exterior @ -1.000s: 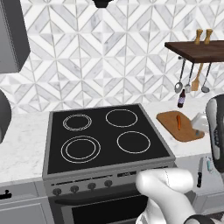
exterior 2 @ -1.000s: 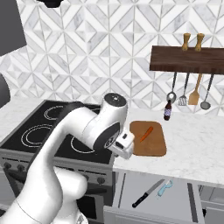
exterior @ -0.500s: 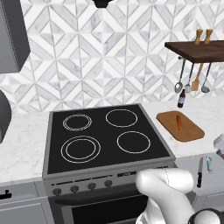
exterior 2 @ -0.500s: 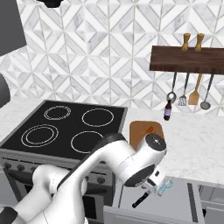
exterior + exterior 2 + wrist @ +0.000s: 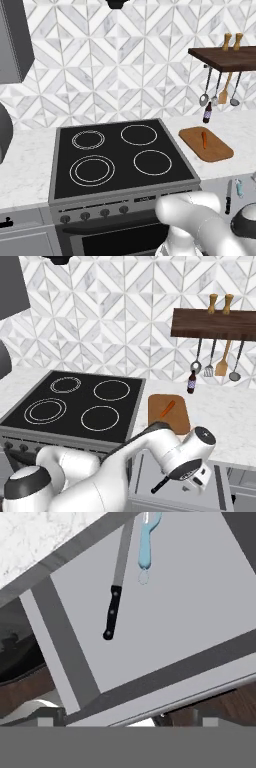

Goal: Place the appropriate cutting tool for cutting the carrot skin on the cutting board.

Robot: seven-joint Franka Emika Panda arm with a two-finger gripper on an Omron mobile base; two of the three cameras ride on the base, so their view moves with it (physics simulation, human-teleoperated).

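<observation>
Peeler (image 5: 145,542) lies in open drawer (image 5: 190,607), just beside knife (image 5: 116,587); looks light, rigid, slippery plastic; grab mid-handle; pincer state: cannot tell.

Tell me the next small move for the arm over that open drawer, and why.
Probably lower toward the light blue peeler, not the black-handled knife lying beside it in the drawer. The carrot already lies on the cutting board, and skin calls for a peeler.
</observation>
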